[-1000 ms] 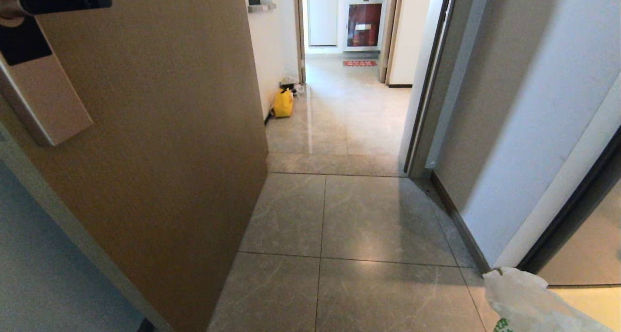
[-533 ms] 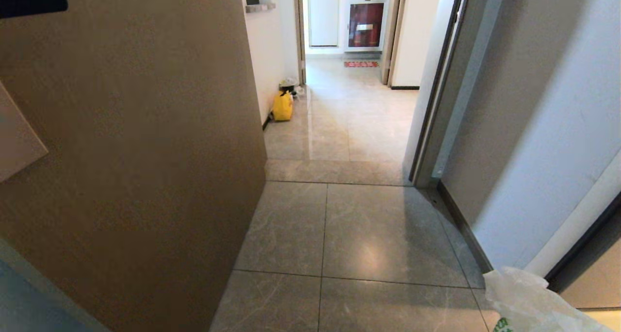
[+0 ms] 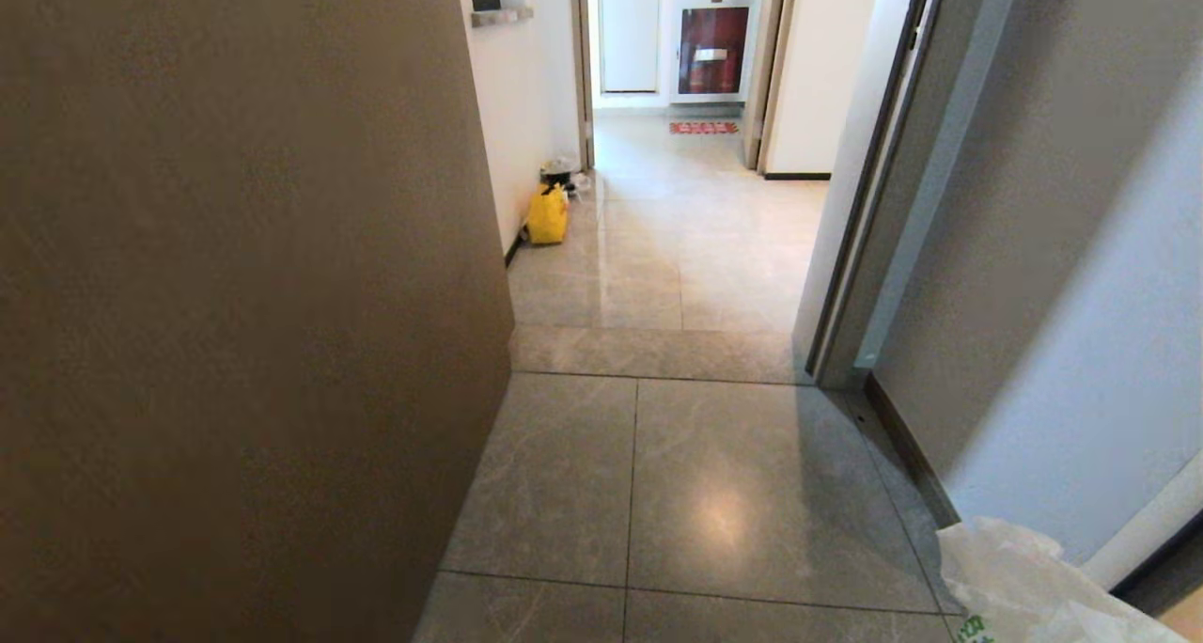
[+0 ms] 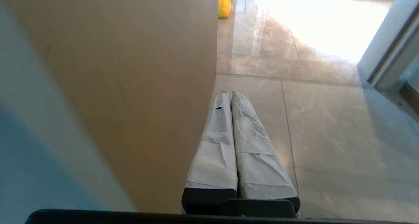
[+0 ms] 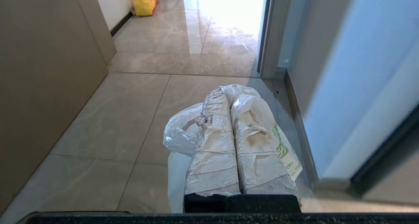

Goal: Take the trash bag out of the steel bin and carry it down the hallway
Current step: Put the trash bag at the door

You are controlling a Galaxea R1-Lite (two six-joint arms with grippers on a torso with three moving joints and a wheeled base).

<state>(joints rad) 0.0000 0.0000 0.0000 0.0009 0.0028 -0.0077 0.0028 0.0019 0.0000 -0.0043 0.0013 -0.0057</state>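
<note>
We find green print on the trash bag (image 5: 284, 150), illegible; no other lettering can be read.

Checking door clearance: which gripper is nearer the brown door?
Left. The left gripper runs right beside the door; the right gripper, shut on the bag, is farther off.

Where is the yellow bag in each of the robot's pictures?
Head view: the yellow bag sits far down the hallway, on the floor against the left wall.
Left wrist view: only a strip of it shows at the top edge, past the brown door.
Right wrist view: top left corner.
Shared landmark: the brown door beside the robot.
</note>
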